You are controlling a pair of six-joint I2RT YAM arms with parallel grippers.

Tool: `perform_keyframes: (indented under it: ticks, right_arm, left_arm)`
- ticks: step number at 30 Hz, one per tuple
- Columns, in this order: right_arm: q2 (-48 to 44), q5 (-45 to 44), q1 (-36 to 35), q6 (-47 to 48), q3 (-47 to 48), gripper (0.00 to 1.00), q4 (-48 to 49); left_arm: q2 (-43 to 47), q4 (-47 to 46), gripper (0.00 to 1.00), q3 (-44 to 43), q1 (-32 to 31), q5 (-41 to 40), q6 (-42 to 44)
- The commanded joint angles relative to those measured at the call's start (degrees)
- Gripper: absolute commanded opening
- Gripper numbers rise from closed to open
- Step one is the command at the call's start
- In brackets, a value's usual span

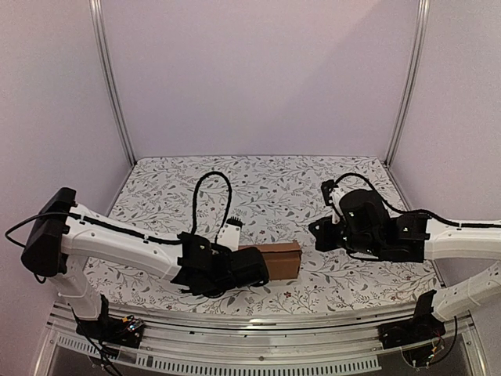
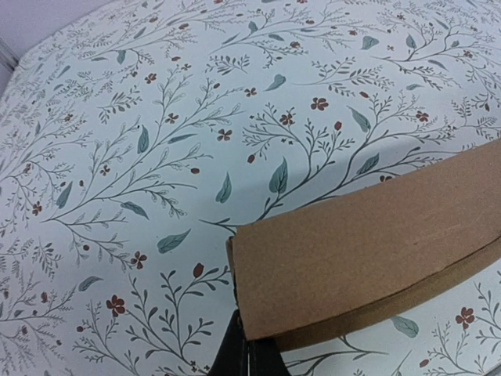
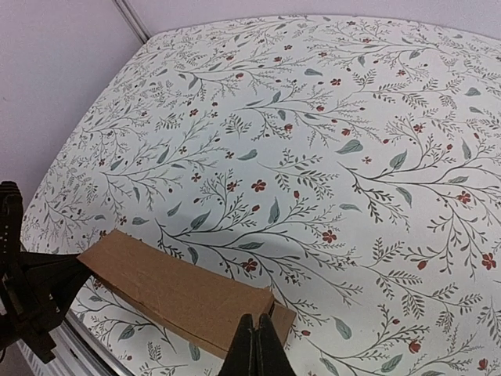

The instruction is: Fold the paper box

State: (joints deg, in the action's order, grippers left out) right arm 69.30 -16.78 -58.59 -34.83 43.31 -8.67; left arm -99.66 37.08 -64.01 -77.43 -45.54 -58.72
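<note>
Bench: floral cover (image 1: 258,184) lay under everything; pale walls (image 1: 258,70) stood behind.
Left gripper (image 2: 247,345): fingers nearly met, apparently pinching one end of the paper box (image 1: 280,259).
Right gripper (image 3: 254,346): fingers pressed together, empty (near the box, apart from it).
Box: sat by the near edge, about midway.
Progress: already a flattish oblong; whether its ends were tucked could not be told.

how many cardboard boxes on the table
1: the paper box lies near the front edge of the table, its left end at the left gripper. None other shows.
</note>
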Motion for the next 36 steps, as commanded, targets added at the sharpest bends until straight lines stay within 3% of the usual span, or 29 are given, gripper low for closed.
perform_keyframes:
  ticks: [1, 22, 36]
  right_arm:
    - [-2.22, -8.48, 0.05, -0.65, 0.71, 0.0, -6.72]
    - [12.89, 3.81, -1.35, -4.4, 2.25, 0.0, 2.54]
    - [8.37, 4.01, -3.17, -4.74, 1.14, 0.0, -2.96]
  left_arm:
    - [-3.8, 2.87, 0.0, 3.62, 1.14, 10.38, -0.16]
    - [-3.57, 3.19, 0.0, 3.65, 0.84, 10.08, -0.26]
    - [-4.03, 3.13, 0.0, 3.3, 0.88, 10.03, -0.08]
